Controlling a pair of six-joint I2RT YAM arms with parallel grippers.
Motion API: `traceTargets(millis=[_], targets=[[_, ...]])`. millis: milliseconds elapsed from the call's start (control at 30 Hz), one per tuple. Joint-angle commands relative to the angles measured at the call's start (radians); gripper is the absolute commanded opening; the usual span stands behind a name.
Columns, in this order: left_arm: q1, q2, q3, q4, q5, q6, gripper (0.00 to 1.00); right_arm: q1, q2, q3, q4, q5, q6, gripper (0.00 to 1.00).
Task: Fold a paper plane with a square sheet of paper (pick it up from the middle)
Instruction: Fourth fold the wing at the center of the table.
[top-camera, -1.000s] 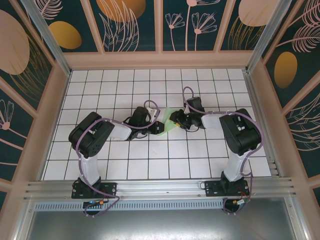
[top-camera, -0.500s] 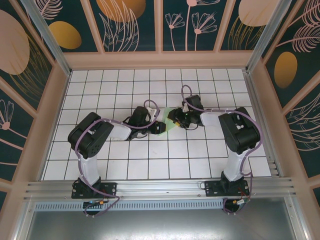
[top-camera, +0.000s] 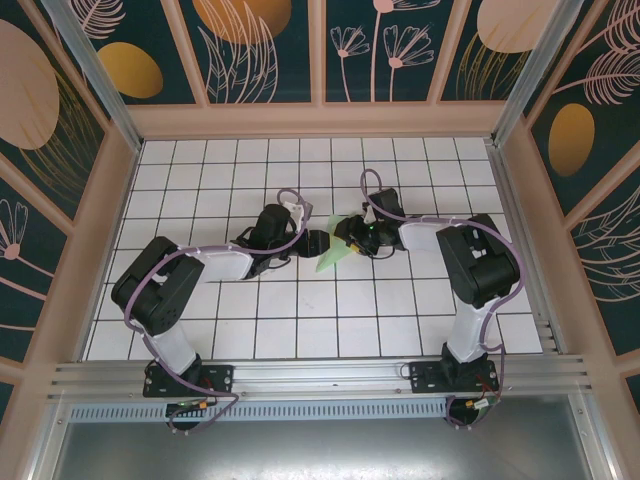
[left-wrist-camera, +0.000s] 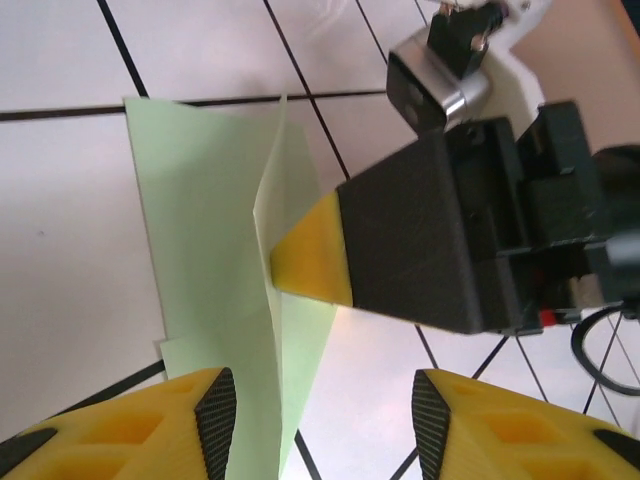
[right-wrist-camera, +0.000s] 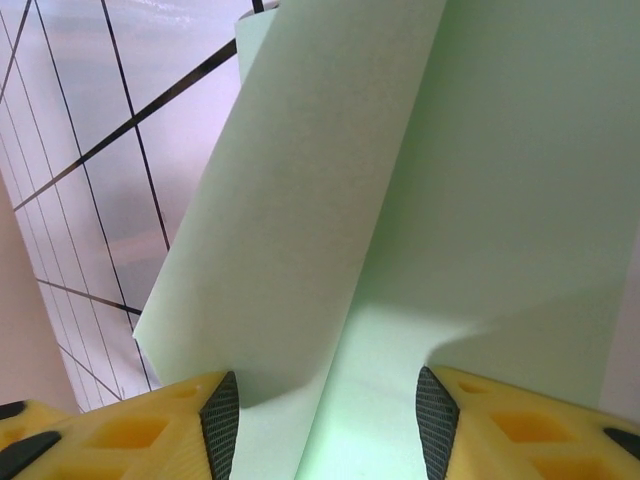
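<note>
The sheet of paper (top-camera: 330, 256) lay in the middle of the desk (top-camera: 200, 330). It was partly folded, with one flap standing up from the flat part. The right tool (top-camera: 346, 239) was just beside it, on the side nearer the right edge. Its fingers were spread apart with the paper between them, and one yellow fingertip (left-wrist-camera: 312, 262) touched the raised flap. The left tool (top-camera: 312, 243) was on the other side. Its fingers (left-wrist-camera: 130, 430) were spread too and pinched nothing.

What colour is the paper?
The paper is pale mint green, plain with no pattern. The right wrist view shows it best.
</note>
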Motion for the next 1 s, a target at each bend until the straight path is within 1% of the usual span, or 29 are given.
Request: traceTargets(millis=[0, 100, 167, 300, 467, 600, 733, 967], targets=[[0.006, -0.013, -0.004, -0.04, -0.007, -0.035, 0.52, 0.01, 0.056, 0.008, -0.078, 0.086, -0.031, 0.55], [0.005, 0.006, 0.007, -0.034, 0.039, -0.04, 0.52, 0.014, 0.063, 0.013, -0.09, 0.095, -0.028, 0.55], [0.006, 0.039, 0.038, -0.064, 0.06, -0.039, 0.53, 0.016, 0.066, 0.011, -0.086, 0.093, -0.025, 0.55], [0.004, 0.112, 0.088, -0.099, 0.08, -0.043, 0.51, 0.017, 0.067, 0.011, -0.084, 0.09, -0.024, 0.55], [0.005, 0.168, 0.121, -0.127, 0.086, -0.04, 0.44, 0.017, 0.067, 0.016, -0.087, 0.085, -0.029, 0.55], [0.006, 0.197, 0.141, -0.107, 0.115, -0.042, 0.32, 0.018, 0.071, 0.019, -0.086, 0.082, -0.03, 0.55], [0.005, 0.217, 0.161, -0.102, 0.134, -0.037, 0.25, 0.018, 0.074, 0.024, -0.087, 0.079, -0.028, 0.55], [0.005, 0.251, 0.166, -0.115, 0.129, -0.012, 0.22, 0.018, 0.071, 0.029, -0.083, 0.06, -0.036, 0.55]])
